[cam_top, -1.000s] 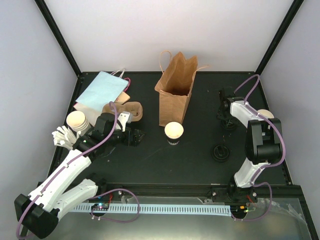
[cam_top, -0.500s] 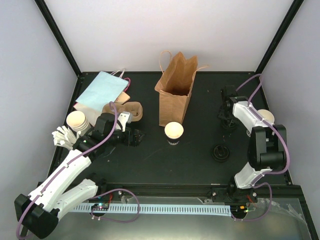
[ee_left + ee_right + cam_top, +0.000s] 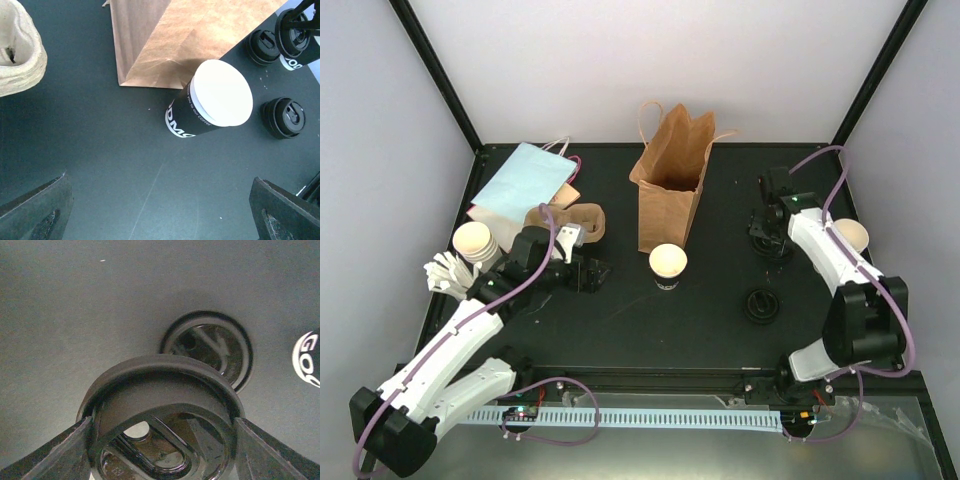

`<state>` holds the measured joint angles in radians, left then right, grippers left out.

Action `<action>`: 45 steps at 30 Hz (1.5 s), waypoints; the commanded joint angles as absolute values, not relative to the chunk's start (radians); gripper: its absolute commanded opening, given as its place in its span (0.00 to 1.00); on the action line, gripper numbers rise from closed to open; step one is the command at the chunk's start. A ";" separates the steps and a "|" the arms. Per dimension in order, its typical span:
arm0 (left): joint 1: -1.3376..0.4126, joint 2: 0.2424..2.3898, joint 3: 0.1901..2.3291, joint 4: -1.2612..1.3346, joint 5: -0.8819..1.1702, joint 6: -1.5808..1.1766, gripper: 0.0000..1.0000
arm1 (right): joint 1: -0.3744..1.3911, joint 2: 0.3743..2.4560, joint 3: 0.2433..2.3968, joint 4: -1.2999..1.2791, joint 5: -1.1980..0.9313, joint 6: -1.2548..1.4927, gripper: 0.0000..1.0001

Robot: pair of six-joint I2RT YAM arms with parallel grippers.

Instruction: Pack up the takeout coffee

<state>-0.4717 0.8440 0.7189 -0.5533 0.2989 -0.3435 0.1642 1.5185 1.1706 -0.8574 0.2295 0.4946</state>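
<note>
I am holding my left gripper spread as wide as it goes, with nothing between its fingers, and it is hovering low over the dark table on the left side. Just ahead of it an open cup is standing upright, black outside and cream inside, with no lid on it and almost touching the foot of the brown bag. From above, this open cup is sitting in the middle of the table, right in front of the upright brown bag. My right gripper is pinching a black lid by its rim, one finger pressing on each side, and is carrying it over the far right part of the table. A second lid is lying flat on the table directly beneath it, and a black cup with white lettering is showing at the frame's edge; I cannot tell whether that one is capped. A third lid is lying alone nearer my bases. A cardboard carrier and a pale-blue bag are lying at the far left.
</note>
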 commanded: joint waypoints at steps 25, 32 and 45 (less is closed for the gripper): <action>-0.474 1.114 0.701 -0.143 0.564 -0.554 0.94 | 0.761 1.182 0.929 -0.497 0.011 0.318 0.70; -0.474 1.170 0.731 -0.136 0.575 -0.551 0.91 | 0.788 1.259 0.977 -0.502 0.056 0.230 0.69; -0.474 1.240 0.748 -0.104 0.601 -0.560 0.82 | 0.813 1.347 1.050 -0.521 0.101 0.177 0.69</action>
